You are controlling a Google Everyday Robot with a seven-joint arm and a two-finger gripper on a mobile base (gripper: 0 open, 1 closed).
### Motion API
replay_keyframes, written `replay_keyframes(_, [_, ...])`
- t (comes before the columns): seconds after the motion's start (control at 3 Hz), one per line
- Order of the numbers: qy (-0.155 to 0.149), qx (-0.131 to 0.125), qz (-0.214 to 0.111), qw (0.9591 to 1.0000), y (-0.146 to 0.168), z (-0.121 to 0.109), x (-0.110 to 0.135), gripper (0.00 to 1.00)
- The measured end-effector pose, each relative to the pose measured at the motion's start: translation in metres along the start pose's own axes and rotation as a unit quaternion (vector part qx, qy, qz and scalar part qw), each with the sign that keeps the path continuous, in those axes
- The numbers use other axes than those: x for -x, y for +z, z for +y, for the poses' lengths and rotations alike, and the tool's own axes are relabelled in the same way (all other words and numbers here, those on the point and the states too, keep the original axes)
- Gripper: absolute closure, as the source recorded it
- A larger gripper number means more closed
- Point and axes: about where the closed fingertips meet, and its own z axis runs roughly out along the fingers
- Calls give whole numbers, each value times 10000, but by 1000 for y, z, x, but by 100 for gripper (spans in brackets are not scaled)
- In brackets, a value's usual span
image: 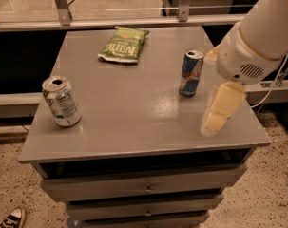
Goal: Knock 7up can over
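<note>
The 7up can (62, 102), short and silver-white with green markings, stands upright near the front left corner of the grey table (134, 118). My gripper (219, 109) hangs from the large white arm (257, 37) above the table's front right part. It is far to the right of the 7up can and does not touch it. It is just right of and in front of the blue-and-silver can.
A taller, slim blue-and-silver can (191, 72) stands upright on the right of the table. A green chip bag (123, 44) lies at the back middle. Drawers (146, 188) sit under the tabletop. A shoe (10, 218) is on the floor at the bottom left.
</note>
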Motion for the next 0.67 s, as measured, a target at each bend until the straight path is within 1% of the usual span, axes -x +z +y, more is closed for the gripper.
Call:
replay_keyframes(0.33, [-38,267,-647,9975,42,14,61,0])
replay_keyframes(0.67, [-40,292,-704,9971,45,15,64,0])
